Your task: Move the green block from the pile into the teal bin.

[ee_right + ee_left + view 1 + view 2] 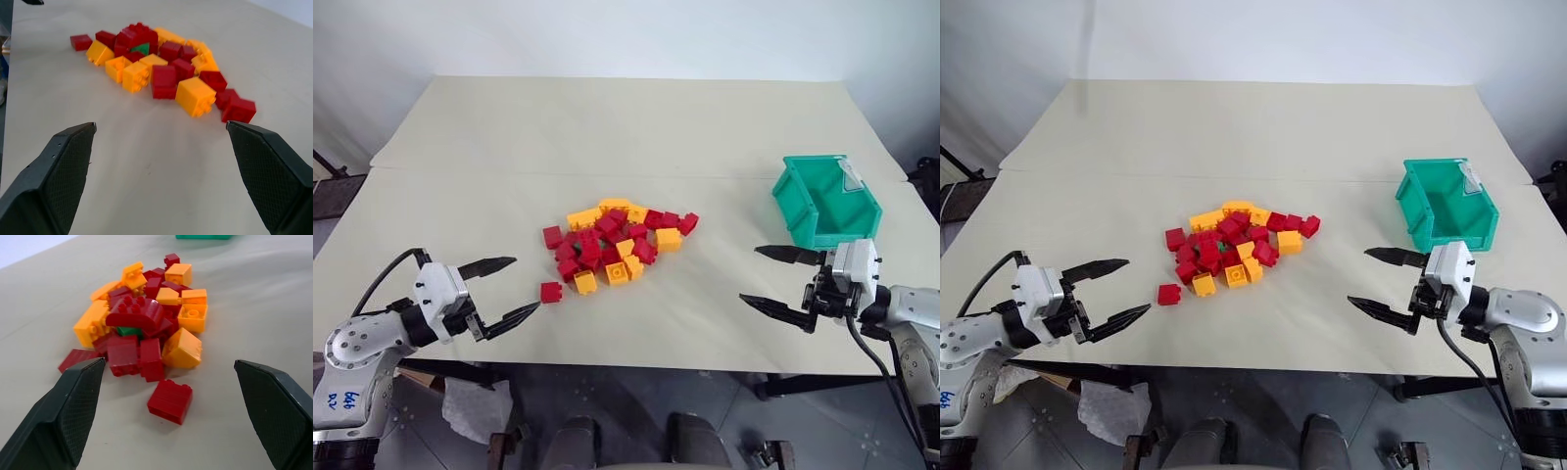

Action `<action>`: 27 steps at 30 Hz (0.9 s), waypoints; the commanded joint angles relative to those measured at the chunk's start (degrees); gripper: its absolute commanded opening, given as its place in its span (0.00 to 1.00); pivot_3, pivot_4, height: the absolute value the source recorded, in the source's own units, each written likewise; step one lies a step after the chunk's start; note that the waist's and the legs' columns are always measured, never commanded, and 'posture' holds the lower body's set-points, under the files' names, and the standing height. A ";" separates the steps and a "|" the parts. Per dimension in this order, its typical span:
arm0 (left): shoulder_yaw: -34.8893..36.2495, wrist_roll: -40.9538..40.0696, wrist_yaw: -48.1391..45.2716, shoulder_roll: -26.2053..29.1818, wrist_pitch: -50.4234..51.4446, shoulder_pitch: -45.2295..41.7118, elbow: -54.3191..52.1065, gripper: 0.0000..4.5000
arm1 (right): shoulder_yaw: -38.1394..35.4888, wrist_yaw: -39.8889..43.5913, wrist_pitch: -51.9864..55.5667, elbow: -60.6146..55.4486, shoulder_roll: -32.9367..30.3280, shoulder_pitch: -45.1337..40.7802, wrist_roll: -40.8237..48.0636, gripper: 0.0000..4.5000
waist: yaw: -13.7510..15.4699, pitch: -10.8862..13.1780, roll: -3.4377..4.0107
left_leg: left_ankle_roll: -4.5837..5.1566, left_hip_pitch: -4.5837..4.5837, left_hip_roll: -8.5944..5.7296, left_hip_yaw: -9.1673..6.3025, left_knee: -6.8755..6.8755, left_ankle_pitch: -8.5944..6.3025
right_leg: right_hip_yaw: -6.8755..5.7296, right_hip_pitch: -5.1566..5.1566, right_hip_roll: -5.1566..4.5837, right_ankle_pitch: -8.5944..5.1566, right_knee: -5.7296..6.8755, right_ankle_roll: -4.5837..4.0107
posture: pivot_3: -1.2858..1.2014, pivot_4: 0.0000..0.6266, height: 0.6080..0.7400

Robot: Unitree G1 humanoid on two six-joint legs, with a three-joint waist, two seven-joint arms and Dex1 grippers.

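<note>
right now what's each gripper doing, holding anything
left gripper: open, holding nothing, near the pile.
right gripper: open, holding nothing, near the teal bin.

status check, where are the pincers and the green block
Left pincer and right pincer open, empty, flanking the pile. Green block buried under red bricks, barely showing. Teal bin beyond right pincer.

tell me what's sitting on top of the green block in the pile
A dark red rounded brick lies over the green block, with more red bricks packed around it. Just a green sliver shows; its studs and lower sides are covered.
</note>
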 commanded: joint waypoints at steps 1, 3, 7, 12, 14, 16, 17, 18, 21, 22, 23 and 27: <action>0.63 0.41 1.25 -0.47 -0.88 -0.39 -1.03 1.00 | -0.30 0.68 -1.24 0.06 0.24 -1.18 -0.02 0.99 | -0.02 0.00 0.00 | 0.00 0.00 0.00 0.00 0.01 0.00 | 0.00 0.00 0.00 0.00 0.01 0.00 | 0.52 0.24 1.00; 0.93 -1.09 1.61 -0.72 0.89 -0.27 -1.32 1.00 | 0.29 0.64 -1.48 0.58 0.66 -1.73 -0.34 0.99 | -0.10 0.00 0.00 | 0.00 0.00 0.00 0.00 0.03 0.00 | 0.00 0.00 0.00 0.00 0.01 0.00 | 0.52 0.24 1.00; 2.48 -4.46 1.73 -1.21 3.38 1.08 -3.20 1.00 | 1.87 0.11 -0.92 0.64 2.49 -3.65 -0.16 0.99 | -0.27 0.00 0.00 | 0.00 0.01 0.02 0.00 0.05 0.00 | 0.00 0.00 0.00 0.00 0.05 0.00 | 0.52 0.24 1.00; 5.01 -4.17 3.25 -2.65 1.86 3.49 -3.69 1.00 | 3.44 0.70 -0.40 0.51 3.94 -5.43 0.25 0.79 | -0.12 0.00 0.00 | -0.01 0.01 0.02 0.00 0.06 -0.01 | 0.00 0.00 0.00 0.00 0.06 -0.01 | 0.52 0.24 1.00; 6.80 -4.56 3.90 -2.98 2.24 4.85 -3.67 1.00 | 4.13 0.46 -0.02 0.22 4.44 -6.36 0.13 0.64 | -0.11 0.00 0.00 | -0.01 0.00 0.02 0.00 0.08 -0.01 | 0.00 0.01 0.00 0.01 0.04 -0.01 | 0.52 0.24 1.00; 9.08 -3.55 3.64 -3.24 0.98 7.70 -1.47 1.00 | 4.66 -0.21 0.31 -0.12 4.95 -8.00 0.00 0.57 | -0.17 0.00 0.00 | -0.01 0.00 0.03 -0.01 0.09 -0.01 | 0.00 0.00 0.00 0.01 0.05 -0.01 | 0.52 0.24 1.00; 10.08 -3.71 3.63 -3.52 0.88 8.71 -0.65 1.00 | 4.74 -0.27 0.46 -0.38 4.98 -8.44 0.08 0.57 | -0.25 0.00 0.00 | -0.02 0.00 0.03 0.00 0.09 -0.01 | 0.00 0.00 0.00 0.01 0.05 -0.01 | 0.52 0.24 1.00; 10.72 -3.93 3.65 -3.71 0.87 9.34 -0.18 1.00 | 4.78 -0.28 0.56 -0.56 4.97 -8.67 0.14 0.57 | -0.26 0.00 0.00 | -0.02 0.00 0.03 0.01 0.08 -0.02 | 0.00 0.00 0.00 0.01 0.04 -0.01 | 0.52 0.24 1.00; 11.51 -4.31 3.11 -3.61 1.41 10.79 0.10 0.91 | 4.35 -0.24 1.07 -1.79 4.52 -8.30 0.67 0.56 | -0.08 0.01 -0.02 | -0.01 0.00 0.04 0.00 0.08 -0.03 | -0.02 0.00 0.01 0.00 0.04 -0.01 | 0.52 0.24 1.00; 11.66 -4.17 3.05 -3.46 1.66 11.23 0.18 0.88 | 4.16 -0.19 1.25 -2.23 4.35 -8.16 0.85 0.56 | 0.06 0.01 -0.02 | 0.00 0.00 0.03 0.00 0.09 -0.04 | -0.01 0.01 0.00 0.01 0.02 -0.01 | 0.52 0.24 1.00; 11.62 -4.40 2.65 -3.41 1.71 11.35 0.20 0.82 | 3.74 -0.15 1.62 -2.74 4.09 -7.98 1.22 0.56 | 0.19 0.01 -0.02 | 0.02 -0.01 0.01 0.00 0.10 -0.05 | -0.01 0.01 -0.02 0.01 0.00 -0.01 | 0.52 0.24 1.00; 10.35 -4.12 1.52 -3.29 1.43 10.55 -0.19 0.55 | 2.29 -0.50 3.58 -3.99 3.44 -6.88 2.53 0.56 | 0.24 0.01 -0.02 | 0.05 -0.02 0.02 0.01 0.15 -0.11 | -0.01 0.02 -0.02 0.01 0.01 -0.01 | 0.52 0.24 1.00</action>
